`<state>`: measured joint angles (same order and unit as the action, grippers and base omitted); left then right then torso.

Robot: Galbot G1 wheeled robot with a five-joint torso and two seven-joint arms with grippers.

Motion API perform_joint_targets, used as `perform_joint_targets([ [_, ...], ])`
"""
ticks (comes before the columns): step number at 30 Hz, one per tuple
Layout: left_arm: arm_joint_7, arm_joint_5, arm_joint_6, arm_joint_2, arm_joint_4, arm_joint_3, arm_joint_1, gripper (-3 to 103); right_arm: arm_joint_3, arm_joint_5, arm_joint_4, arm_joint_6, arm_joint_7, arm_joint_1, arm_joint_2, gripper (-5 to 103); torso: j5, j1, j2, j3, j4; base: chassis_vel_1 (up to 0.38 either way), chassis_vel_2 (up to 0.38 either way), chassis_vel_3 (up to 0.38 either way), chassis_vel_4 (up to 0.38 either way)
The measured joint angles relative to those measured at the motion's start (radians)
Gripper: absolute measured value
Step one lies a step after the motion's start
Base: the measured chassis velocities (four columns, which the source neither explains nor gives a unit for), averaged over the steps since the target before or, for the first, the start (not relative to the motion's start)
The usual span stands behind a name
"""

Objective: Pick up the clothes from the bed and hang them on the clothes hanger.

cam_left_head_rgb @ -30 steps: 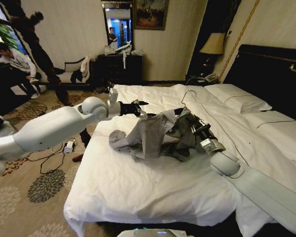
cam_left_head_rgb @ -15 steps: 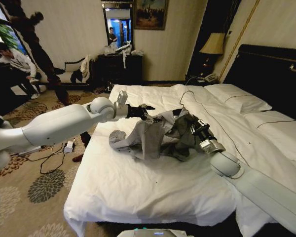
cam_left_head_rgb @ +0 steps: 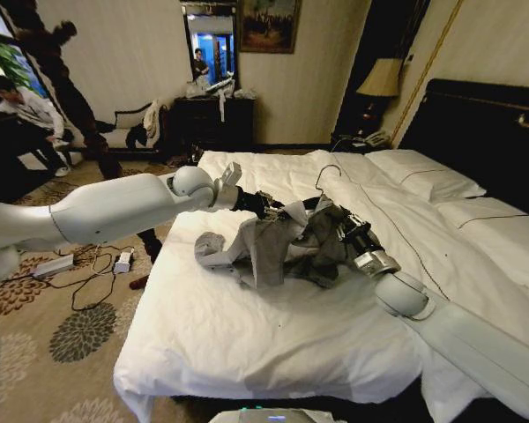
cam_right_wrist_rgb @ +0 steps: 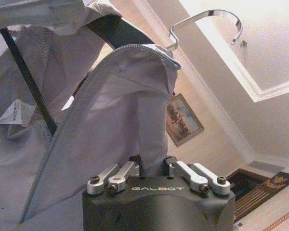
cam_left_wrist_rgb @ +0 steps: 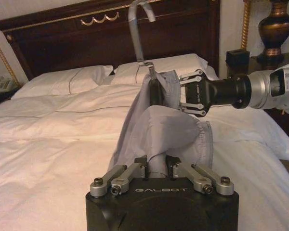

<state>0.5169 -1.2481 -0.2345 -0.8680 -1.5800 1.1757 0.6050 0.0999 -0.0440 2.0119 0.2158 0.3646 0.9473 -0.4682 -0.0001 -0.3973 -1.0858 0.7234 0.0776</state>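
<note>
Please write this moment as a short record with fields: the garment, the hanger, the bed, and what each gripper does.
garment: grey clothes, bunched and held up over the bed between both arms
hanger: clothes hanger, hook up, dark body inside the neckline
bed: white bed, mostly bare duvet under the garment
left gripper: left gripper, jaws closed on a garment edge
right gripper: right gripper, jaws closed on the fabric near the hanger

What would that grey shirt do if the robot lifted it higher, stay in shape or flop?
Probably flop: the grey shirt sags in loose folds between the left gripper and right gripper, both pinching it. It looks thin and light. The hanger inside seems to hold up just its top.
</note>
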Motion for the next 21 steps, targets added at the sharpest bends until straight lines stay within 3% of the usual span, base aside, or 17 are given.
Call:
perform_joint_targets([
  [3, 0.002, -0.008, -0.001, 0.0, -0.001, 0.0, 0.0, 17, 0.0, 0.0, 0.001, -0.001, -0.001, -0.003, 0.001, 19, 0.0, 0.0, 0.0, 0.0, 0.0001, 0.0, 0.0, 0.0, 0.0],
  [15, -0.016, -0.106, -0.013, 0.028, -0.056, -0.017, -0.03, 17, 0.007, 0.015, 0.006, -0.049, -0.011, -0.003, 0.013, 19, 0.0002, 0.0, 0.0, 0.0, 0.0003, 0.0, 0.0, 0.0, 0.0],
  [21, -0.024, -0.108, -0.014, 0.042, -0.068, -0.043, -0.049, 17, 0.008, 0.024, 0.013, -0.051, -0.001, -0.002, 0.014, 19, 0.0002, 0.0, 0.0, 0.0, 0.0002, 0.0, 0.0, 0.0, 0.0],
])
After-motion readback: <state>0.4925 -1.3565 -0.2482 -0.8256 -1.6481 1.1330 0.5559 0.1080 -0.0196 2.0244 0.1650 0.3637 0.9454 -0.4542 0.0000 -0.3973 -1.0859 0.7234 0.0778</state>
